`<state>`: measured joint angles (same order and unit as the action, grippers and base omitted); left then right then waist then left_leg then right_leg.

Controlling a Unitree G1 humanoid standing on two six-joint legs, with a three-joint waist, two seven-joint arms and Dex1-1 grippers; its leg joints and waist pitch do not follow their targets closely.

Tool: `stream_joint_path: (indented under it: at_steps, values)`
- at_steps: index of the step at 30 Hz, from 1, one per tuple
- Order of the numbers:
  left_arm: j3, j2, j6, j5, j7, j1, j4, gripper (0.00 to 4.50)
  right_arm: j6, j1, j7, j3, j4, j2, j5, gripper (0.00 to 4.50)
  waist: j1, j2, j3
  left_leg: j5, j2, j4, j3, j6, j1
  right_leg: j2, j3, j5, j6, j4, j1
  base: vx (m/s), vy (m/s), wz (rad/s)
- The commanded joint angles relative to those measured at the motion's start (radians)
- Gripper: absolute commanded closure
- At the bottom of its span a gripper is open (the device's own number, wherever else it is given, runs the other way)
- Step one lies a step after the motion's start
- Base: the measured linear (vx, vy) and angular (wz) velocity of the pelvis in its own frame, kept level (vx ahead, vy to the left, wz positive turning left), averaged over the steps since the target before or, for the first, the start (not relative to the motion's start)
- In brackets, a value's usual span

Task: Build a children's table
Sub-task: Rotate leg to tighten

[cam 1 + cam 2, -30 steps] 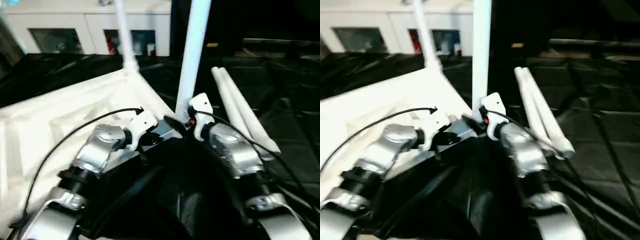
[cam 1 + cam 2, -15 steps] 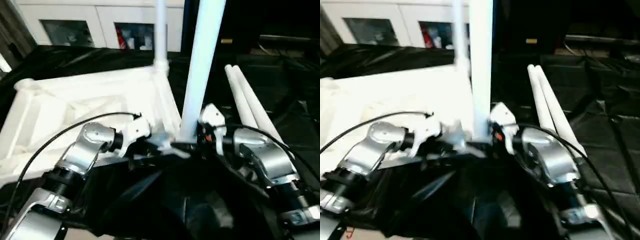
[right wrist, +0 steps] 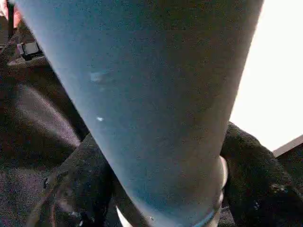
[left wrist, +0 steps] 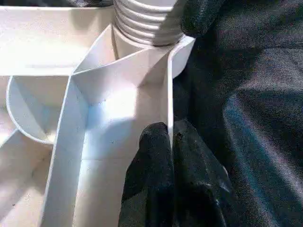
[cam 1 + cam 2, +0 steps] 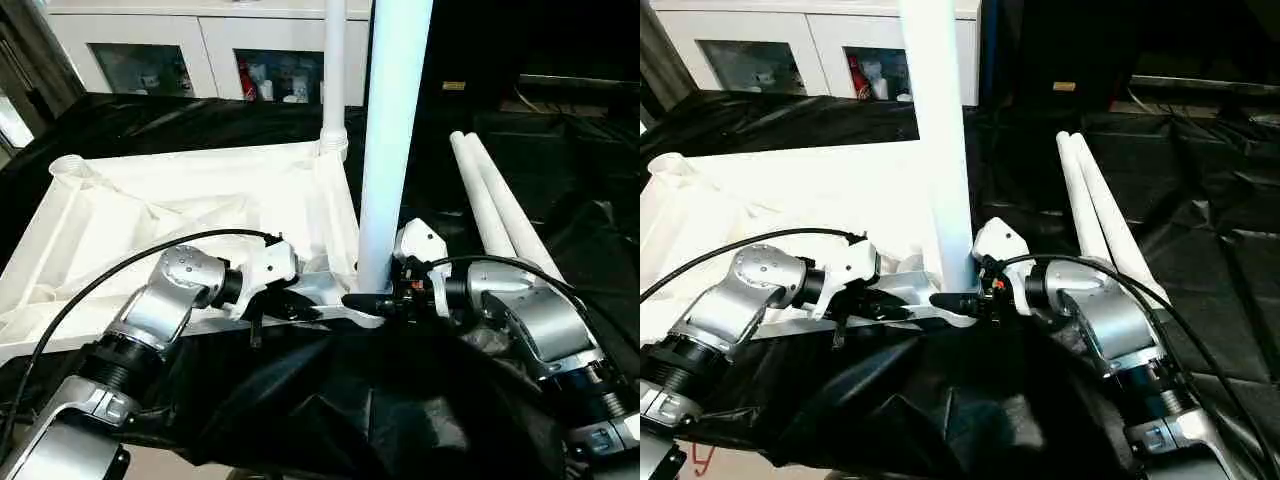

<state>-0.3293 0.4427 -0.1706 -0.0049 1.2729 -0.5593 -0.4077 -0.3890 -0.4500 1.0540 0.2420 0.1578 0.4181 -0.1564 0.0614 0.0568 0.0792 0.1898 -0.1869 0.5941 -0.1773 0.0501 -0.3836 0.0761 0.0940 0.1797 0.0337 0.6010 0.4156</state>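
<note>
The children's table lies upside down on black cloth, its white ribbed underside (image 5: 180, 200) facing up. One white leg (image 5: 334, 70) stands in the far right corner socket. A second leg (image 5: 393, 150) stands upright in the near right corner. My right gripper (image 5: 375, 302) is shut on that leg's base, with a black finger (image 3: 75, 189) pressed on each side. My left gripper (image 5: 298, 305) is shut on the top's thin near edge wall (image 4: 168, 94), just beside the threaded leg end (image 4: 147, 21).
Two loose white legs (image 5: 500, 215) lie side by side on the cloth to the right. A white cabinet with glass doors (image 5: 150, 45) stands behind. Crumpled black cloth (image 5: 330, 410) hangs over the near edge between my forearms.
The table has turned clockwise on the cloth, and the camera has shifted only a little. My right gripper's fingers have drawn in around the near leg's base. The left gripper keeps its hold on the edge.
</note>
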Motion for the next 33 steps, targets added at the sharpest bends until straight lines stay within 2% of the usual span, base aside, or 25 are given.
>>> stream_joint_path:
  at_steps: [1,3,4,5,7,9,10,11,13,16,20,21,24,27,28,32,33]
  values:
    - [-0.005,-0.006,0.013,-0.011,0.01,-0.021,0.017,4.5,-0.017,0.026,-0.004,0.024,-0.006,-0.001,0.009,1.79,0.0,-0.005,-0.069,0.104,-0.047,-0.062,0.014,-0.095,0.014,0.074,-0.06,0.077,0.241,-0.058,-0.067,0.0,0.0,0.0]
    - [0.001,-0.011,0.003,-0.016,0.0,-0.019,0.017,4.5,-0.028,0.043,-0.038,0.01,0.005,-0.024,-0.001,1.8,-0.001,-0.003,-0.069,0.103,-0.048,-0.062,0.015,-0.094,0.014,0.075,-0.06,0.08,0.24,-0.059,-0.067,0.0,0.0,0.0]
    - [0.012,-0.025,-0.013,-0.025,-0.018,-0.018,0.019,4.5,-0.039,0.062,-0.109,-0.023,0.033,-0.065,-0.011,1.8,-0.002,-0.005,-0.067,0.107,-0.048,-0.064,0.015,-0.091,0.014,0.075,-0.06,0.089,0.238,-0.06,-0.066,0.0,0.0,0.0]
    - [0.012,-0.025,-0.013,-0.025,-0.018,-0.018,0.019,4.5,-0.039,0.062,-0.109,-0.023,0.033,-0.065,-0.011,1.8,-0.004,-0.004,-0.066,0.111,-0.048,-0.064,0.015,-0.09,0.013,0.076,-0.061,0.094,0.239,-0.06,-0.066,0.0,0.0,0.0]
    - [0.033,-0.055,-0.043,-0.038,-0.061,-0.027,0.017,4.5,-0.041,0.084,-0.228,-0.074,0.086,-0.13,-0.013,1.8,-0.009,-0.003,-0.063,0.147,-0.047,-0.068,0.015,-0.069,0.014,0.077,-0.06,0.154,0.231,-0.068,-0.063,0.0,0.0,0.0]
    - [0.045,-0.076,-0.059,-0.034,-0.105,-0.039,0.003,4.5,-0.032,0.095,-0.307,-0.1,0.117,-0.171,-0.007,1.8,-0.014,-0.004,-0.063,0.163,-0.045,-0.07,0.017,-0.051,0.016,0.076,-0.058,0.197,0.218,-0.073,-0.065,0.0,0.0,0.0]
    - [0.055,-0.096,-0.07,-0.024,-0.154,-0.053,-0.017,4.5,-0.031,0.1,-0.375,-0.12,0.147,-0.208,-0.002,1.8,-0.018,0.002,-0.061,0.184,-0.044,-0.071,0.016,-0.041,0.018,0.077,-0.058,0.227,0.212,-0.078,-0.06,0.0,0.0,0.0]
    - [0.059,-0.104,-0.073,-0.019,-0.176,-0.06,-0.029,4.5,-0.032,0.1,-0.403,-0.127,0.161,-0.223,0.0,1.8,-0.019,0.001,-0.058,0.203,-0.044,-0.074,0.017,-0.034,0.021,0.075,-0.057,0.253,0.206,-0.082,-0.06,0.0,0.0,0.0]
    - [0.064,-0.139,-0.094,0.01,-0.265,-0.085,-0.067,4.5,-0.024,0.088,-0.521,-0.152,0.227,-0.283,0.016,1.8,-0.029,0.001,-0.049,0.288,-0.04,-0.08,0.02,-0.005,0.027,0.077,-0.055,0.386,0.171,-0.097,-0.056,0.0,0.0,0.0]
    - [0.08,-0.197,-0.144,0.026,-0.376,-0.114,-0.106,4.5,-0.005,0.05,-0.642,-0.173,0.315,-0.351,0.033,1.81,-0.035,0.003,-0.05,0.325,-0.037,-0.081,0.024,0.014,0.036,0.079,-0.054,0.463,0.141,-0.107,-0.054,0.0,0.0,0.0]
    - [0.073,-0.282,-0.19,0.04,-0.468,-0.128,-0.11,4.5,0.015,-0.049,-0.789,-0.227,0.44,-0.459,0.015,1.81,-0.038,0.005,-0.055,0.312,-0.039,-0.085,0.027,0.013,0.031,0.079,-0.053,0.435,0.136,-0.107,-0.058,0.0,0.0,0.0]
    - [0.069,-0.289,-0.19,0.042,-0.473,-0.128,-0.109,4.5,0.017,-0.061,-0.797,-0.228,0.451,-0.467,0.016,1.81,-0.04,0.005,-0.056,0.307,-0.04,-0.086,0.029,0.015,0.028,0.079,-0.053,0.41,0.145,-0.103,-0.06,0.0,0.0,0.0]
    - [0.057,-0.294,-0.178,0.045,-0.469,-0.132,-0.116,4.5,0.025,-0.084,-0.802,-0.229,0.472,-0.484,0.021,1.81,-0.04,0.004,-0.057,0.306,-0.039,-0.085,0.025,0.005,0.029,0.077,-0.054,0.377,0.152,-0.103,-0.059,0.0,0.0,0.0]
    - [0.056,-0.286,-0.171,0.04,-0.452,-0.135,-0.116,4.5,0.035,-0.099,-0.779,-0.216,0.493,-0.486,0.032,1.81,-0.039,0.003,-0.061,0.273,-0.039,-0.083,0.023,-0.009,0.025,0.078,-0.057,0.313,0.174,-0.095,-0.064,0.0,0.0,0.0]
    - [0.056,-0.286,-0.173,0.04,-0.454,-0.135,-0.116,4.5,0.038,-0.101,-0.781,-0.218,0.496,-0.487,0.031,1.25,-0.039,0.003,-0.061,0.269,-0.038,-0.083,0.022,-0.011,0.023,0.078,-0.057,0.309,0.177,-0.095,-0.064,0.0,0.0,0.0]
    - [0.055,-0.272,-0.161,0.038,-0.434,-0.129,-0.11,4.5,0.061,-0.116,-0.767,-0.22,0.507,-0.481,0.039,1.02,-0.039,0.005,-0.06,0.269,-0.04,-0.083,0.022,-0.014,0.025,0.078,-0.057,0.323,0.179,-0.096,-0.063,0.0,0.0,0.0]
    - [0.054,-0.266,-0.157,0.037,-0.419,-0.123,-0.104,4.5,0.073,-0.123,-0.758,-0.213,0.509,-0.471,0.051,1.02,-0.037,0.009,-0.063,0.266,-0.041,-0.081,0.02,-0.012,0.027,0.081,-0.058,0.306,0.186,-0.096,-0.061,0.0,0.0,0.0]
